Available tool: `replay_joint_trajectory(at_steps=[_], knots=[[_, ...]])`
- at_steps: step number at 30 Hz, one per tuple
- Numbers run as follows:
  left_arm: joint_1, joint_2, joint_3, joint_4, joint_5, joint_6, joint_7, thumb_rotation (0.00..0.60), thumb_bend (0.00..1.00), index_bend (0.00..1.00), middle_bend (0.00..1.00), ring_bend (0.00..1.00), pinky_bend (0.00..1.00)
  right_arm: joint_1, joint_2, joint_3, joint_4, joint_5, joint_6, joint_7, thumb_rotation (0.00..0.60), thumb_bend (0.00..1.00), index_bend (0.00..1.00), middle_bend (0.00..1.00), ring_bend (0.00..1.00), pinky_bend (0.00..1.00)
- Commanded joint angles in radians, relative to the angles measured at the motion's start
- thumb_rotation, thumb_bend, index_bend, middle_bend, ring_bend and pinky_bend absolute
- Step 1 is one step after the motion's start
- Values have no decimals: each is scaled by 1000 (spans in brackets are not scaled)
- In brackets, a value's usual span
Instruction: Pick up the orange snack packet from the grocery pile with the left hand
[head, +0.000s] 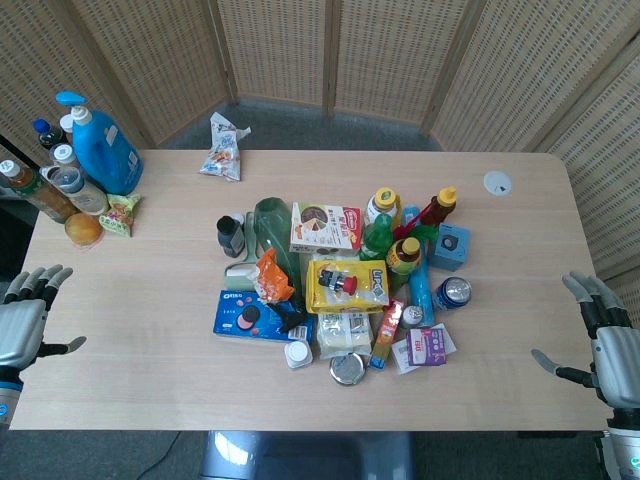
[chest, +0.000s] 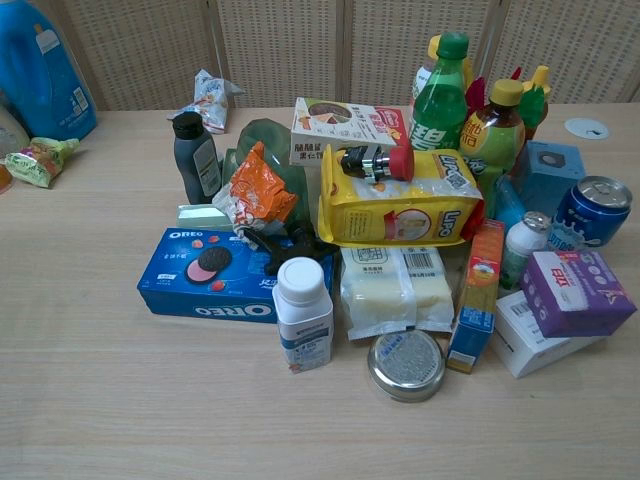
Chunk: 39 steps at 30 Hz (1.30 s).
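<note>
The orange snack packet (head: 272, 276) (chest: 257, 191) is crumpled and stands at the left side of the grocery pile, just above the blue Oreo box (head: 252, 316) (chest: 224, 274) and beside a dark grey bottle (head: 231, 235) (chest: 196, 156). My left hand (head: 27, 318) hovers at the table's left edge, far from the packet, fingers spread and holding nothing. At the right edge my right hand (head: 602, 338) is likewise spread and empty. Neither hand appears in the chest view.
The pile holds a yellow Lipo bag (head: 345, 284), a white small bottle (chest: 303, 313), a round tin (chest: 405, 363), drink bottles (chest: 445, 90), a blue can (chest: 592, 210) and a purple box (chest: 577, 292). A blue detergent jug (head: 103, 146) and bottles stand at back left.
</note>
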Motion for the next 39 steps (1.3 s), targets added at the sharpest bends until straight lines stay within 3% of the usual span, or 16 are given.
replay_joint_trajectory(at_steps=[1,6,12,16,21,29,39], knots=[[2,1,-1,3,5,-2,-1,600,0,103,0,0,0,0,0,0,0,0,1,0,600,0,0,0,0,0],[-2,-4,-8,9,31,3,-3,600,0,106,0,0,0,-1,2,2,-2,2,5,4,600,0,0,0,0,0],[-67,-59,-5,161,294,42,-48,600,0,121,0,0,0,-2,5,5,-6,9,6,10,600,0,0,0,0,0],[-155,-77,-16,225,438,22,9,600,0,35,0,0,0,-6,10,6,-11,5,15,18,600,0,0,0,0,0],[-267,-97,-38,196,509,-84,166,600,0,0,0,0,0,-7,14,6,-12,6,15,29,600,0,0,0,0,0],[-393,-194,-79,163,410,-314,413,600,0,0,0,0,0,-11,22,9,-11,9,20,53,600,0,0,0,0,0],[-504,-327,-128,219,251,-448,667,600,0,0,0,0,0,-10,28,16,-2,22,18,86,600,0,0,0,0,0]])
